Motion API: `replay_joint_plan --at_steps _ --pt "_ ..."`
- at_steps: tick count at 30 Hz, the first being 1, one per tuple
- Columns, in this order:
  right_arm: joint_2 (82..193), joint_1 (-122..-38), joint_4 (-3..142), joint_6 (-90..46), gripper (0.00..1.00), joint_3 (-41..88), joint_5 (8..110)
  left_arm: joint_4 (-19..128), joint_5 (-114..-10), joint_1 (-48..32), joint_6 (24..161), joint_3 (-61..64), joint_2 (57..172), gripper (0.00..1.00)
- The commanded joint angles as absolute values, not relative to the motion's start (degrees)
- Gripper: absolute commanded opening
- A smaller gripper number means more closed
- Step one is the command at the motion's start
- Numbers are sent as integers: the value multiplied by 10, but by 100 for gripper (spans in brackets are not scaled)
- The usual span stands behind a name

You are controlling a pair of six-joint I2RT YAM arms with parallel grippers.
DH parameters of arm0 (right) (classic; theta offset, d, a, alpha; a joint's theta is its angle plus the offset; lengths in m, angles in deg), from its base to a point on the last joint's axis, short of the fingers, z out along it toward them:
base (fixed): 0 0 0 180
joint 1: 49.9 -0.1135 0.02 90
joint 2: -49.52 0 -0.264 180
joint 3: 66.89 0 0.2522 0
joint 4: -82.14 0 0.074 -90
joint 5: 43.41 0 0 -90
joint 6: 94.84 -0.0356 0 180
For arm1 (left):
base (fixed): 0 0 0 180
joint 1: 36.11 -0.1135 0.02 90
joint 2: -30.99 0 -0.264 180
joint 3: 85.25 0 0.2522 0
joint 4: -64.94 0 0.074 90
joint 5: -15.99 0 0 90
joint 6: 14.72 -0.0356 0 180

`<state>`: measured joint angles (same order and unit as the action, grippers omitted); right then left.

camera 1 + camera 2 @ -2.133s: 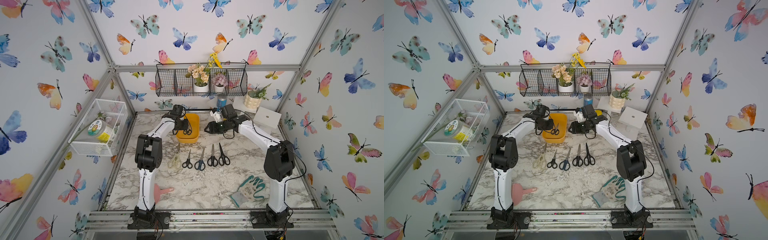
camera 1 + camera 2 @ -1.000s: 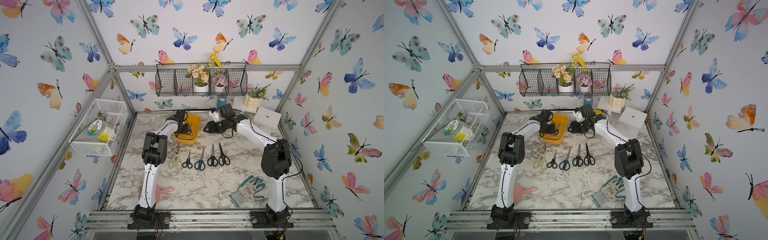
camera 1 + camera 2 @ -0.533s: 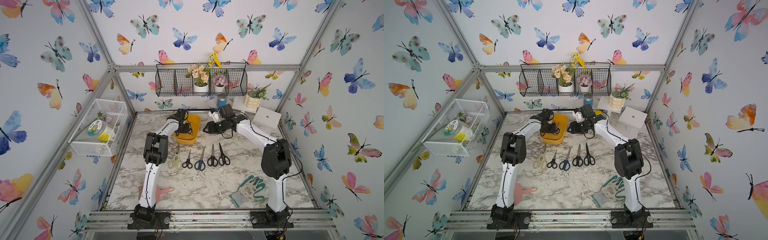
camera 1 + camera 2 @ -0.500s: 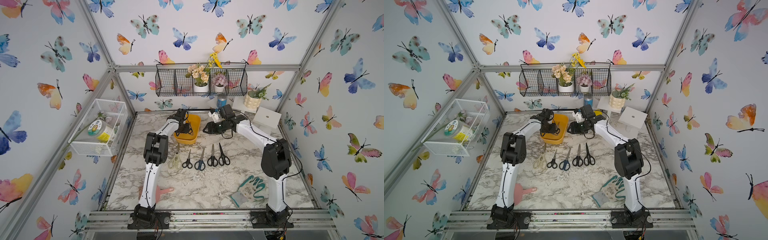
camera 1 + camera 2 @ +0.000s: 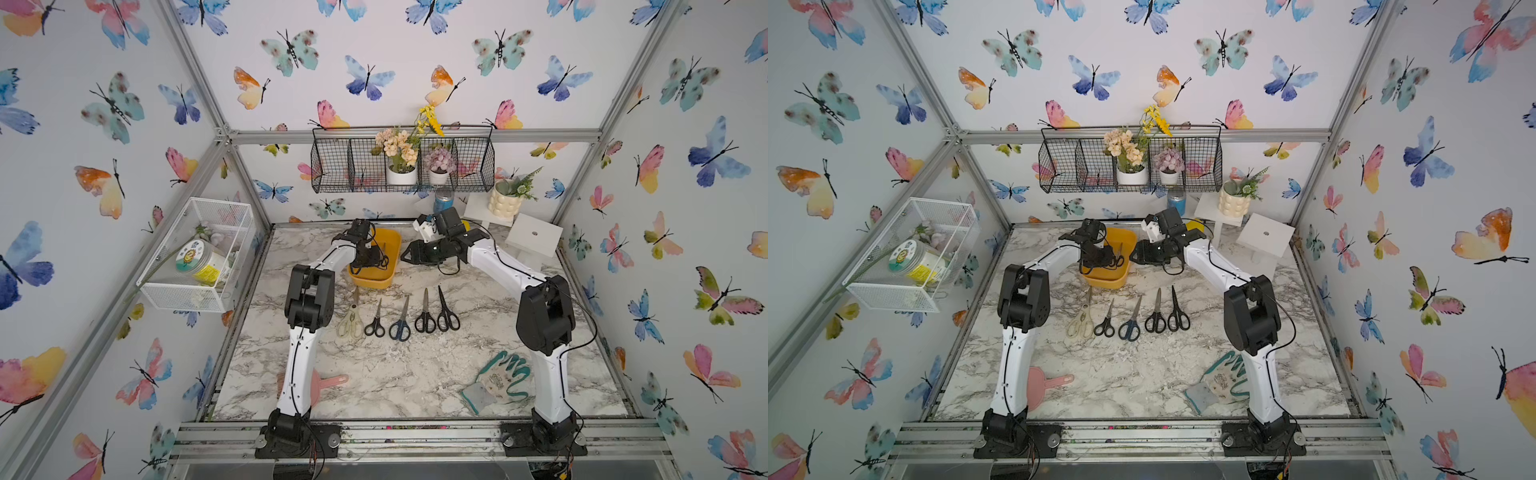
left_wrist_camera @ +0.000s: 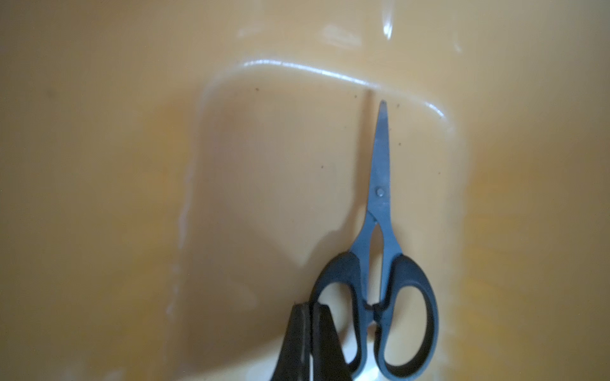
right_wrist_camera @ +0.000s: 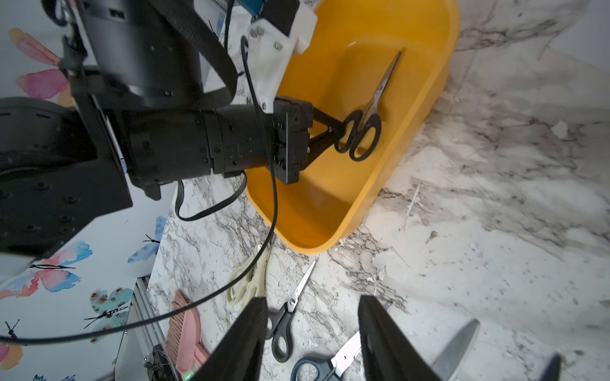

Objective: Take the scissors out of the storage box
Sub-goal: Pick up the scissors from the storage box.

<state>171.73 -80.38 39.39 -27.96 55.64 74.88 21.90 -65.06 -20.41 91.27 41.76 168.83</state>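
White arm links (image 5: 297,361), blk joints (image 5: 309,297), thin blk cables (image 7: 276,204), white screwed cam bracket (image 7: 274,56)

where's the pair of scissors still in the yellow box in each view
In a top view: black-handled scissors lie in the storage box.
In a top view: same place, inside the box.
Left wrist: on the box floor, handle in the shut left claw.
Right wrist: in the box, at the claw's tips.
Shared landmark: the storage box.

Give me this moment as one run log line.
left gripper: shut on black-handled scissors in storage box | right gripper: open, empty | table: five scissors out
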Motion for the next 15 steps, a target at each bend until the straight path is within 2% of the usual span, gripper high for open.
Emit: replay_joint_plan --at_steps 1,15 --pt "1721 -807 395 -259 50 574 740 227 -633 -204 962 389 1646 0" --pt "1704 -807 441 -252 51 548 741 227 -633 -201 989 360 1594 0"
